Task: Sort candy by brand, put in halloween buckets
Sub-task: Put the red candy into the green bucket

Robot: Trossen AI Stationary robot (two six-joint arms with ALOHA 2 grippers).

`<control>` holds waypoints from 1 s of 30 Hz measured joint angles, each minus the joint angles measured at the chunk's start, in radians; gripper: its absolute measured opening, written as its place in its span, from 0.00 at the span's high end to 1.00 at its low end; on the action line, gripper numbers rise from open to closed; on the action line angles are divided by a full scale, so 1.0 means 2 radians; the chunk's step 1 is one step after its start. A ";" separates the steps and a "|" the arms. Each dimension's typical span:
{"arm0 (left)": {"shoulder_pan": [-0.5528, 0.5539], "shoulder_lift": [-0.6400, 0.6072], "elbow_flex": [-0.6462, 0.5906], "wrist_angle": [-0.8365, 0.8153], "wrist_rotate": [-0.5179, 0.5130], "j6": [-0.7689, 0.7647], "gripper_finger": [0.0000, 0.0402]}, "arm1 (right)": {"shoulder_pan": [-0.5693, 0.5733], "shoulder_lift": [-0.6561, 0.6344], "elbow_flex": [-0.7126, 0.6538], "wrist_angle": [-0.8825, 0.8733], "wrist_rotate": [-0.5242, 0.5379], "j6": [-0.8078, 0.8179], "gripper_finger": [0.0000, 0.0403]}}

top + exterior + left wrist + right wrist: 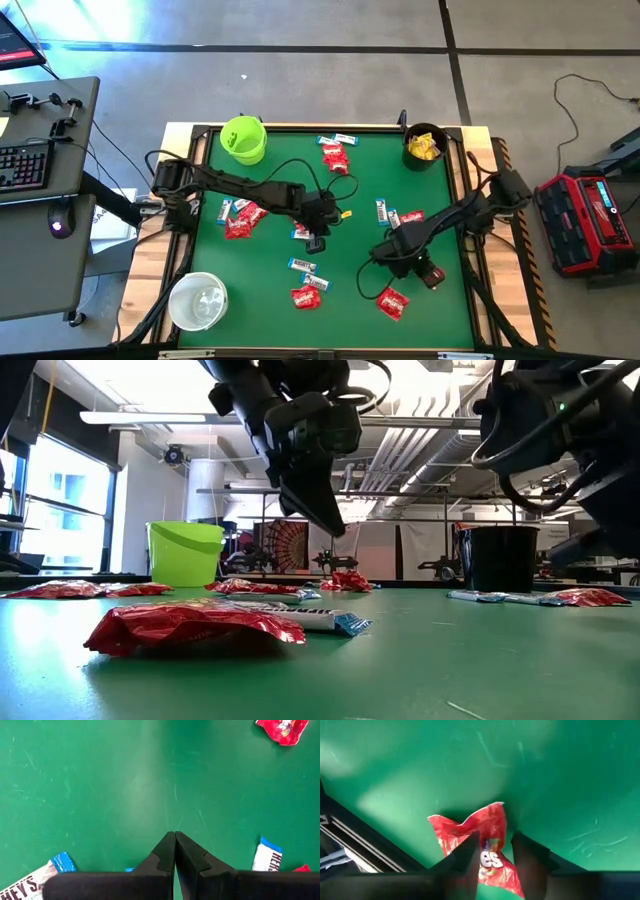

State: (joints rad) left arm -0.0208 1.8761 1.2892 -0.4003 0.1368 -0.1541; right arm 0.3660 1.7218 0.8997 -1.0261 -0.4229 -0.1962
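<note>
My left gripper point(316, 243) hangs shut over the middle of the green mat, fingers pointing down point(175, 834) with nothing between them. White-and-blue bars point(30, 882) point(267, 857) lie on either side of it. My right gripper point(492, 840) is open over the near right part of the mat. Its fingers stand on either side of a red packet point(480, 827) that lies flat on the mat point(393, 302). The lime green bucket point(243, 138) and the black bucket point(424, 145), which holds yellow packets, stand at the far edge. The white bucket point(198, 300) stands at the near left corner.
Red packets point(240, 222) point(336, 157) point(305, 296) and white-and-blue bars point(302, 265) point(382, 210) are scattered over the mat, and a small yellow tag is on my left gripper. A raised frame rims the table point(480, 300). A desk with a keyboard point(25, 165) stands to the left.
</note>
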 joint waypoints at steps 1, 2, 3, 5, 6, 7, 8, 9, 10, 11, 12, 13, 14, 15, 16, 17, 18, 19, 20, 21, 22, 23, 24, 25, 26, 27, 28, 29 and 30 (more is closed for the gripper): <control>0.000 -0.001 0.000 -0.002 0.000 0.000 1.00 | 0.000 0.000 0.000 0.003 0.000 0.001 0.79; 0.000 -0.003 0.000 -0.007 0.000 0.000 1.00 | 0.000 0.000 0.000 0.006 -0.003 0.003 0.82; 0.000 -0.004 0.000 -0.009 0.000 0.000 1.00 | 0.000 0.000 0.000 0.008 -0.006 0.006 0.86; 0.000 -0.009 0.000 -0.006 0.000 0.000 1.00 | 0.000 0.000 0.000 0.010 -0.016 0.009 0.95; 0.000 -0.012 0.000 -0.008 0.000 0.000 1.00 | 0.000 0.000 0.000 0.010 -0.023 0.012 0.97; 0.000 -0.013 0.000 -0.007 0.000 0.000 1.00 | 0.000 0.000 0.000 0.010 -0.026 0.019 0.98; 0.000 -0.013 0.000 -0.003 0.000 0.000 1.00 | 0.000 -0.002 0.000 0.011 -0.027 0.026 0.98; 0.000 -0.014 0.000 -0.002 0.001 -0.001 1.00 | 0.000 -0.006 0.000 0.013 -0.027 0.032 0.98; 0.000 -0.015 0.000 -0.004 0.001 -0.001 1.00 | 0.000 -0.012 0.000 0.015 -0.027 0.042 0.98; 0.000 -0.016 0.000 -0.004 0.001 -0.001 1.00 | 0.000 -0.020 0.000 0.017 -0.026 0.048 0.99; 0.000 -0.017 0.000 0.001 0.001 -0.001 1.00 | -0.001 -0.030 0.000 0.020 -0.025 0.058 0.99; 0.000 -0.019 0.000 0.002 0.001 -0.001 1.00 | -0.003 -0.041 0.000 0.025 -0.025 0.071 1.00; 0.000 -0.023 0.000 -0.001 0.001 -0.001 1.00 | -0.006 -0.054 0.000 0.030 -0.024 0.087 1.00; 0.000 -0.024 0.000 0.000 0.002 -0.001 1.00 | -0.009 -0.068 0.000 0.037 -0.022 0.100 1.00; 0.000 -0.028 0.000 0.004 0.002 -0.001 1.00 | -0.012 -0.083 0.001 0.042 -0.016 0.115 1.00; 0.002 -0.032 0.000 0.003 0.002 0.000 1.00 | -0.015 -0.098 0.001 0.046 -0.005 0.130 1.00; 0.003 -0.036 0.000 0.001 0.002 0.000 1.00 | -0.020 -0.115 0.001 0.049 0.006 0.148 1.00; 0.004 -0.042 0.000 0.001 0.002 0.000 1.00 | -0.024 -0.133 0.001 0.051 0.017 0.164 1.00; 0.004 -0.048 0.000 0.002 0.002 0.000 1.00 | -0.028 -0.149 0.001 0.055 0.027 0.181 1.00; 0.004 -0.055 0.000 0.002 0.002 0.000 1.00 | -0.033 -0.167 0.001 0.059 0.039 0.200 1.00; 0.004 -0.063 0.000 0.003 0.002 0.000 1.00 | -0.037 -0.184 0.001 0.064 0.053 0.217 1.00; 0.004 -0.070 0.000 0.005 0.002 0.000 1.00 | -0.040 -0.200 0.001 0.070 0.069 0.237 1.00; 0.004 -0.079 0.000 0.010 0.002 -0.001 1.00 | -0.043 -0.217 0.001 0.076 0.086 0.257 1.00; 0.004 -0.088 0.000 0.011 0.002 -0.004 1.00 | -0.044 -0.232 0.001 0.086 0.107 0.278 1.00; 0.004 -0.097 0.000 0.013 0.002 -0.006 1.00 | -0.046 -0.247 0.001 0.095 0.127 0.298 1.00; 0.004 -0.105 0.000 0.023 0.002 -0.009 1.00 | -0.046 -0.261 0.001 0.106 0.150 0.317 1.00; 0.004 -0.113 0.000 0.032 0.002 -0.012 1.00 | -0.046 -0.275 0.001 0.117 0.176 0.335 1.00; 0.004 -0.123 0.000 0.036 0.002 -0.012 1.00 | -0.046 -0.287 0.001 0.128 0.200 0.351 1.00; 0.004 -0.130 0.000 0.039 0.002 -0.012 1.00 | -0.046 -0.297 0.001 0.141 0.223 0.366 1.00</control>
State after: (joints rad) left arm -0.0128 1.6164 1.2892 -0.3216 0.1402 -0.1791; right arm 0.2745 1.1270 0.9016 -0.7448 0.0239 0.5348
